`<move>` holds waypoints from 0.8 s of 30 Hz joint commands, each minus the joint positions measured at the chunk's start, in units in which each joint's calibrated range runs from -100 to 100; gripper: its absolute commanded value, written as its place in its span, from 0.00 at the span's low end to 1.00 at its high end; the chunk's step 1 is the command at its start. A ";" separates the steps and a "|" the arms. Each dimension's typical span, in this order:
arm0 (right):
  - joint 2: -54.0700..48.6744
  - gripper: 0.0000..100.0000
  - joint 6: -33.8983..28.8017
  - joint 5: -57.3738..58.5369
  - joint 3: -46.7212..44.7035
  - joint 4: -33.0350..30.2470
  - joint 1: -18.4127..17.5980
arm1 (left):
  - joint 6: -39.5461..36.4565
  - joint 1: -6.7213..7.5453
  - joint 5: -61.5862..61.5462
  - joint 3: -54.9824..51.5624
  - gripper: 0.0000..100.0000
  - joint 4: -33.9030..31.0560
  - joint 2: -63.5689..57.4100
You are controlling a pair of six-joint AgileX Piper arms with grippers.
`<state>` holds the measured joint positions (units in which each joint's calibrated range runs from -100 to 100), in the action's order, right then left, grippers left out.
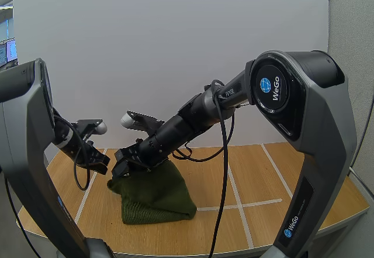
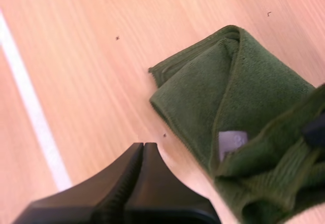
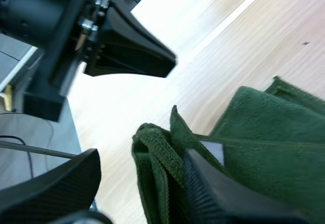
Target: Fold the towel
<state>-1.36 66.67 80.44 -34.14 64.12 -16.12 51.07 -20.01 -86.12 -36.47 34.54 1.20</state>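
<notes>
A dark green towel [image 1: 156,196] lies bunched and partly folded on the wooden table [image 1: 269,170], left of centre. My right gripper [image 1: 124,167] reaches across to the towel's upper left edge. In the right wrist view its fingers [image 3: 56,186] stand apart around a raised fold of the towel [image 3: 157,163], beside a white label [image 3: 213,150]; the right gripper [image 3: 141,158] is open. My left gripper [image 2: 144,147] hovers over bare wood just left of the towel [image 2: 238,92], shut as one dark wedge. The same gripper [image 1: 100,163] shows in the high view.
White tape lines [image 1: 234,193] cross the table, and one white line [image 2: 30,107] runs beside my left gripper. Bare wood stretches to the right of the towel. The table's front edge [image 1: 193,251] is close to the towel.
</notes>
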 commanded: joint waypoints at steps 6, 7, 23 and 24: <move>-7.24 0.81 -6.97 -8.01 7.97 -15.46 0.60 | 1.57 -3.26 -9.02 1.96 0.00 1.61 -1.93; -8.05 0.81 -8.00 -9.42 8.30 -18.10 0.79 | 1.57 -3.26 -9.23 1.96 0.00 1.61 -2.18; -9.59 0.39 -2.15 -4.97 0.67 -23.03 12.80 | -0.17 -3.11 -13.88 1.96 0.00 4.60 -5.02; -9.46 0.33 -1.20 -5.13 -0.35 -21.81 12.80 | -0.28 -3.11 -13.88 1.96 0.00 4.60 -5.02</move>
<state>-10.65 53.60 70.79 -26.90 32.99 -7.80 52.73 -23.21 -97.27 -34.91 35.35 -3.25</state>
